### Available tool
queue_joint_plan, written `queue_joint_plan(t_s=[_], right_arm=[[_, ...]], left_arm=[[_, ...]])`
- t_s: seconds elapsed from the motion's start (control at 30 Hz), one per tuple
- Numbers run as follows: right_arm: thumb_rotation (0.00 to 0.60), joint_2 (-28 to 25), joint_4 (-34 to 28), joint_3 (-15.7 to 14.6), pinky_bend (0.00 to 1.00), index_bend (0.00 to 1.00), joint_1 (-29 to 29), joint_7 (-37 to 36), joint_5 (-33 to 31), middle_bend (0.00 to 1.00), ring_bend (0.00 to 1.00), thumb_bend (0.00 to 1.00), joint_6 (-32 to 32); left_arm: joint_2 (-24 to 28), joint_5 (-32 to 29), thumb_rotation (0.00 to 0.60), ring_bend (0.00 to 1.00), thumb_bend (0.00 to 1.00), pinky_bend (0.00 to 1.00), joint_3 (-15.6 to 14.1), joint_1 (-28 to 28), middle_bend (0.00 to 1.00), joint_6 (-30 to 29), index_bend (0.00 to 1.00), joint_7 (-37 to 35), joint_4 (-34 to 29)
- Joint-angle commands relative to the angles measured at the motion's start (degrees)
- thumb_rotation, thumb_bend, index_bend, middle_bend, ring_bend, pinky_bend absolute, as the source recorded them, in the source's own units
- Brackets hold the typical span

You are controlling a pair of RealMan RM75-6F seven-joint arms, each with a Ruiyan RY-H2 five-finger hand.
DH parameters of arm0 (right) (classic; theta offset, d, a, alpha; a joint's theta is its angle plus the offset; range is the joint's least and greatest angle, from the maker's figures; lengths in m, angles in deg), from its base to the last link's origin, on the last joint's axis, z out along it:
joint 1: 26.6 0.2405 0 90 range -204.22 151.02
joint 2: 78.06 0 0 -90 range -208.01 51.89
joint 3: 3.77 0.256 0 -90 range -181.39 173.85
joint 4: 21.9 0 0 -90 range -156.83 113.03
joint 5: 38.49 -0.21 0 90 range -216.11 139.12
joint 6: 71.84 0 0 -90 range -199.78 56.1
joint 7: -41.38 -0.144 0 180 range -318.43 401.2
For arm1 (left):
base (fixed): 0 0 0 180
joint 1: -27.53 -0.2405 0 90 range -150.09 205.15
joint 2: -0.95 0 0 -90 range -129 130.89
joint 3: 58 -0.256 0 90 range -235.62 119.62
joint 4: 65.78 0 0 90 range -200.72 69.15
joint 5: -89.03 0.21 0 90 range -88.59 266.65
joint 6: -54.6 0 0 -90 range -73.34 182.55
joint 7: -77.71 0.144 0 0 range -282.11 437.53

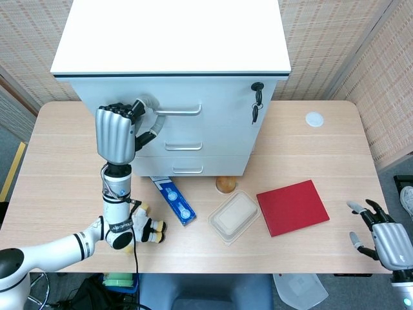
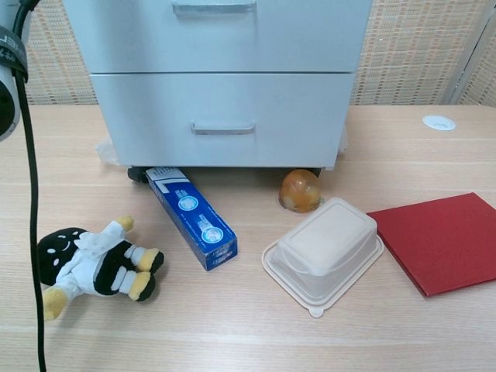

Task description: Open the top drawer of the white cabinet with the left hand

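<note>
Metallic left hand (image 1: 116,132) at top drawer's (image 1: 193,110) curved handle (image 1: 175,110); drawer closed.

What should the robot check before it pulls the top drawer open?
1. Left hand at the top drawer handle: ok, its fingers are up at the handle's left end.
2. Fingers hooked around the handle: cannot tell, the back of the hand hides them.
3. Top drawer closed: ok, its front sits flush with the cabinet.
4. Lock free: cannot tell, a key hangs in the lock, but its position is unclear.
5. Space in front of the drawer: ok, the blue box and the plush toy lie low on the table.
6. Right hand out of the way: ok, far off at the table's right edge, open.
</note>
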Motion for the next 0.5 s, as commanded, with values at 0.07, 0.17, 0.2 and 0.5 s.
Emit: queue_joint_plan(t_s=[0.07,0.17,0.2,0.5], right_arm=[[0.600,0.0,0.1,0.0,0.32,0.19,0.1,-0.1,0.0,0.32,0.24,0.33,-0.1],[0.600,0.0,0.1,0.1,0.32,0.19,0.1,-0.2,-0.1,0.32,0.24,0.33,-0.2],[0.600,0.0,0.1,0.1,0.32,0.19,0.1,-0.2,-0.1,0.32,0.24,0.33,-0.2],[0.600,0.0,0.2,0.1,0.32,0.19,-0.1,-0.2,-0.2,0.32,0.24,0.33,-0.1]], left_arm=[[-0.1,-0.1,0.600,1.00,0.26,1.00,0.0,0.3,1.00,-0.3,0.54,-0.2,0.2],[-0.1,-0.1,0.600,1.00,0.26,1.00,0.2,0.6,1.00,-0.8,0.55,-0.5,0.5],[-0.1,-0.2,0.600,1.00,0.26,1.00,0.3,0.7,1.00,-0.9,0.55,-0.6,0.5],[0.1,-0.4,0.600,1.00,0.26,1.00,-0.3,1.1,1.00,-1.2,0.57,-0.9,0.5]])
